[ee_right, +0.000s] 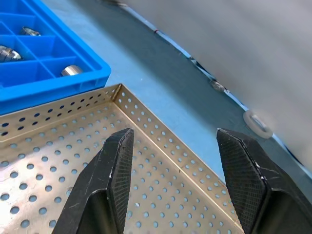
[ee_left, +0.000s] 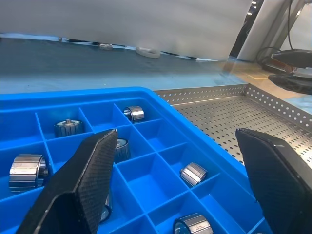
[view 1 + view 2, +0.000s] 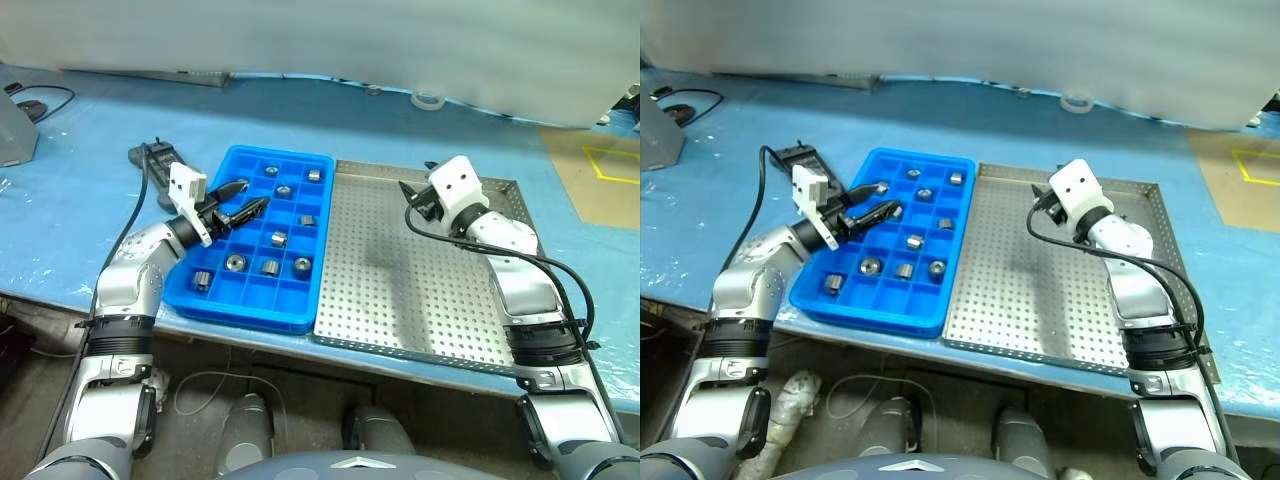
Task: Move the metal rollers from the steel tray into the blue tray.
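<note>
The left pincer (image 3: 243,203) hangs over the blue tray (image 3: 228,300) with its two black fingers (image 2: 85,180) spread wide and nothing between them. Below it the metal rollers (image 3: 272,240) lie scattered in the tray's small compartments, one to a compartment (some upright, some on their sides). The right pincer (image 1: 175,175) is over the far corner of the steel tray (image 3: 420,300), its fingers standing apart with the perforated floor, the tray's rim and the blue sheeting beyond seen between them, gripping nothing. The steel tray sits just beside the blue tray on the counter (image 3: 90,230), which is covered in blue sheeting; the part of its floor in view holds no rollers. A dark handheld device (image 3: 152,158) lies on the counter beyond the left arm, and a roll of tape (image 3: 429,99) rests near the far edge.
</note>
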You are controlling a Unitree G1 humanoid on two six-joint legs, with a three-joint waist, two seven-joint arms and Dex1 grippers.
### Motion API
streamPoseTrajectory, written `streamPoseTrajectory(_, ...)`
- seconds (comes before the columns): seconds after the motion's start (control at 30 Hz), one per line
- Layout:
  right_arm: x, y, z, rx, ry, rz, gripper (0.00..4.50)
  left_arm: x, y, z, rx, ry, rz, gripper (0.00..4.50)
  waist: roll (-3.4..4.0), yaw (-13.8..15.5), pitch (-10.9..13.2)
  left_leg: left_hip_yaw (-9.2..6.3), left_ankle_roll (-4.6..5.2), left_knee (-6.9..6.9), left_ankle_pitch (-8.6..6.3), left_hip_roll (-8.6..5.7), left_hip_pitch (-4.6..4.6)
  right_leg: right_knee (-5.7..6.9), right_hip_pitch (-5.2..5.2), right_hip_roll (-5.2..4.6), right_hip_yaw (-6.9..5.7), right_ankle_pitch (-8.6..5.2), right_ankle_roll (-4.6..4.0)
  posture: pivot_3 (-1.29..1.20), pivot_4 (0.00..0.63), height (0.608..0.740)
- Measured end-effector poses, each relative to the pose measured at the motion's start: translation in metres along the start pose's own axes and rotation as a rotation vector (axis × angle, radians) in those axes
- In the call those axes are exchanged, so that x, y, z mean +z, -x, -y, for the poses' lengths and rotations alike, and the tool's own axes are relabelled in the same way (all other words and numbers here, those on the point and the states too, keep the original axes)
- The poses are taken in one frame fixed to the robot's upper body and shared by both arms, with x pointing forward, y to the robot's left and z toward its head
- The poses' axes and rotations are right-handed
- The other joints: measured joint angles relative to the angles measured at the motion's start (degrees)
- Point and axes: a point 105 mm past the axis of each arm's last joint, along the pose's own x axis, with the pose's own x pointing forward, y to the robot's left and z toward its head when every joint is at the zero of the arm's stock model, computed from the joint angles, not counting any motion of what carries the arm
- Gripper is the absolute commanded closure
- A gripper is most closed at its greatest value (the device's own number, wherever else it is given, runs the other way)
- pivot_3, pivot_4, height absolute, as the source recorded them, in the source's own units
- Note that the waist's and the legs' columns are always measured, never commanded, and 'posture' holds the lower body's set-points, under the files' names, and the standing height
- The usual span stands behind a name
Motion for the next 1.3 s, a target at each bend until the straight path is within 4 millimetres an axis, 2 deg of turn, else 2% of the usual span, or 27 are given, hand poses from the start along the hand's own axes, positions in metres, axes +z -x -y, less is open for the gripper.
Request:
streamPoseTrajectory(0.13,-0.003,0.002,-0.004,0.003,-0.005,-0.016,1.69,-0.007,-0.009,0.01,-0.042,0.028,-0.01,0.42,0.0,-0.31,0.0,0.0,0.0,0.01,0.0,0.0,-0.01,0.01,-0.05,0.02,0.01,0.01,0.01,-0.1,0.15,0.74)
streamPoseTrajectory(0.27,0.003,0.004,-0.002,-0.024,0.006,0.004,1.69,0.0,-0.021,0.011,-0.072,0.028,-0.004,0.42,0.01,-0.36,0.0,0.0,-0.02,0.0,0.01,0.02,0.0,0.01,-0.04,0.04,0.02,0.01,0.02,-0.14,0.15,0.74)
streamPoseTrajectory(0.33,0.001,0.007,-0.003,-0.039,0.001,-0.005,1.69,0.002,-0.029,0.015,-0.091,0.028,0.002,0.42,0.01,-0.37,-0.01,0.01,-0.01,0.02,0.01,-0.02,0.01,0.0,-0.01,0.02,0.07,0.01,0.02,-0.15,0.15,0.74)
streamPoseTrajectory(0.43,-0.009,0.013,-0.008,-0.042,-0.008,-0.036,1.69,-0.005,-0.037,0.024,-0.129,0.042,-0.014,0.42,0.01,-0.5,-0.01,0.02,0.01,0.06,0.0,-0.04,0.0,0.0,-0.02,0.01,0.12,0.01,0.02,-0.17,0.15,0.74)
streamPoseTrajectory(0.53,-0.014,0.017,-0.012,-0.039,-0.01,-0.052,1.69,-0.012,-0.039,0.028,-0.152,0.046,-0.041,0.42,0.03,-0.9,0.0,0.02,0.01,0.05,0.0,-0.02,0.0,0.0,-0.06,0.03,0.12,0.01,0.02,-0.18,0.15,0.74)
streamPoseTrajectory(0.77,-0.013,0.019,-0.012,-0.047,-0.011,-0.052,1.69,-0.011,-0.045,0.033,-0.192,0.043,-0.047,0.42,0.04,-1.7,0.0,0.04,0.04,0.03,-0.02,-0.01,0.02,-0.02,-0.02,0.01,0.14,-0.01,-0.01,-0.2,0.15,0.74)
streamPoseTrajectory(1.3,-0.004,0.019,-0.007,-0.034,0.02,-0.038,1.69,-0.015,-0.056,0.04,-0.199,0.071,-0.008,0.42,0.04,-1.73,0.0,0.06,0.15,0.07,-0.07,0.0,0.0,-0.01,-0.01,-0.01,0.13,-0.03,-0.06,-0.17,0.15,0.74)
